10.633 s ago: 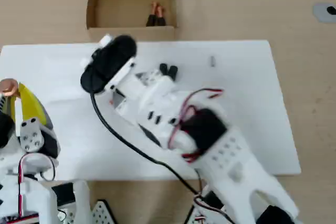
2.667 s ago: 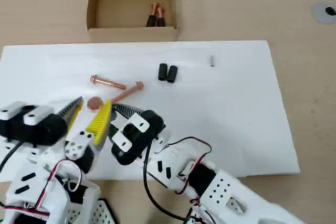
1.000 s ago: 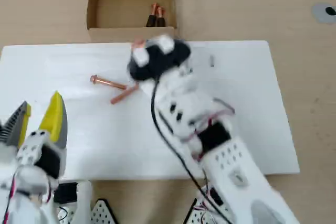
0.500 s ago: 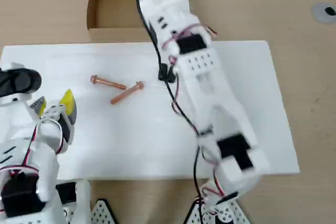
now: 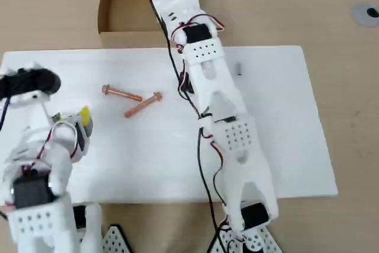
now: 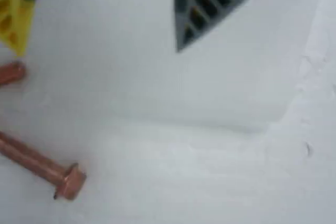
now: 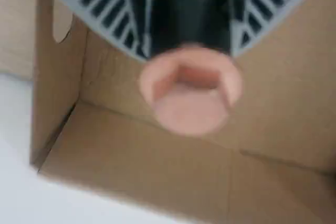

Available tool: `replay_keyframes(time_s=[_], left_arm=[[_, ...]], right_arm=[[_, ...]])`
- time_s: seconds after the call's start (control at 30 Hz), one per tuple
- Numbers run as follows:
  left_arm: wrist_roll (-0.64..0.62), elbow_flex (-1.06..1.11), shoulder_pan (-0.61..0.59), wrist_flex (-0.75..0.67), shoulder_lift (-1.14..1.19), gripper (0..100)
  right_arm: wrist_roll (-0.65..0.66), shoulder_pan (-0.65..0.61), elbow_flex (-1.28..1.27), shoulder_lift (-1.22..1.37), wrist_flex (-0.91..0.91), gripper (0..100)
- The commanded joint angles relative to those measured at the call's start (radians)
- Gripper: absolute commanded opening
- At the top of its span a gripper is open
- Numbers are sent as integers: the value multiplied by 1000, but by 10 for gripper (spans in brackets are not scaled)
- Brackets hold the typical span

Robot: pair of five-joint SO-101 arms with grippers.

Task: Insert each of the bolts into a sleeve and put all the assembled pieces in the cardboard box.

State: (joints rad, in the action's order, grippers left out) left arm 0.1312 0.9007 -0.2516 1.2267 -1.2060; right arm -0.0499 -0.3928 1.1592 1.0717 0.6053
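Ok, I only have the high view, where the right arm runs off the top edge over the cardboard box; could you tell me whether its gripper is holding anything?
Observer: Yes, the right gripper is shut on a black sleeve with a copper bolt head sticking out of it.
Operator: Thank you; is it above the inside of the box?
Observer: It seems so: the floor and inner walls of the cardboard box show behind the piece.
Operator: And is the left gripper open?
Observer: Yes, the left gripper is open and empty above the white sheet, with a loose bolt lying near it.
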Motion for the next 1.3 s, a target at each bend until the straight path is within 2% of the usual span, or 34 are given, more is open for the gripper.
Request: replay_keyframes(time_s=[0.0,0.4,0.6,0.67,0.83,1.13,1.2,1.27], left_arm=[[5,-49,-14,-17,107,198],[2,-170,-14,3,360,197],[2,-250,-14,83,453,197],[2,-275,-14,94,464,197],[2,-333,-8,138,472,196],[0,-446,49,265,518,196],[-60,-511,60,310,591,196],[-175,-598,60,348,691,196]], right_arm=[[-9,15,228,82,14,9],[-5,16,266,194,40,12],[72,16,268,220,110,13],[98,13,268,220,143,36],[161,7,283,214,265,164],[180,7,513,202,462,168],[178,13,510,140,525,168],[175,16,509,65,598,168]])
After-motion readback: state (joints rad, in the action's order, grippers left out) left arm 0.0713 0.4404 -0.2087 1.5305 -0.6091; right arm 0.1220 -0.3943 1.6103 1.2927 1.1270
